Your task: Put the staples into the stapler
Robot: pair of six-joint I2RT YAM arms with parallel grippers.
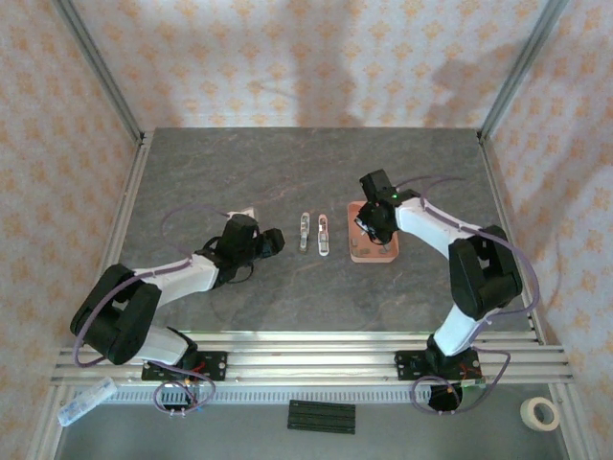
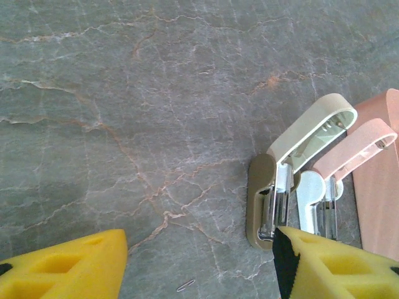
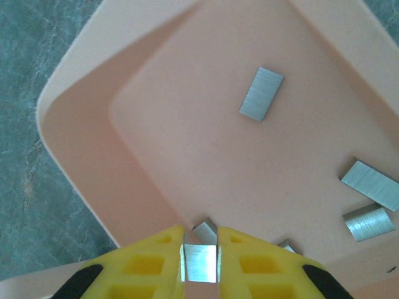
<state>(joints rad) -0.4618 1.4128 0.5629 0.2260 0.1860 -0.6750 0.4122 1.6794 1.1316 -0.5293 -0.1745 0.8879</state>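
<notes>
Staples [image 3: 261,93] loose in tray [image 3: 81,143], one block [image 3: 199,265] clamped in right tool [image 3: 200,246].
Stapler [image 2: 355,149] hinged open on tabletop [image 2: 124,93], between tray and cream stapler [image 2: 312,124], which also lies open; left tool [image 2: 199,268] with fingers apart, low over tabletop just beside both.

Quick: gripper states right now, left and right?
Left gripper: open, empty.
Right gripper: shut on a staple block.
</notes>
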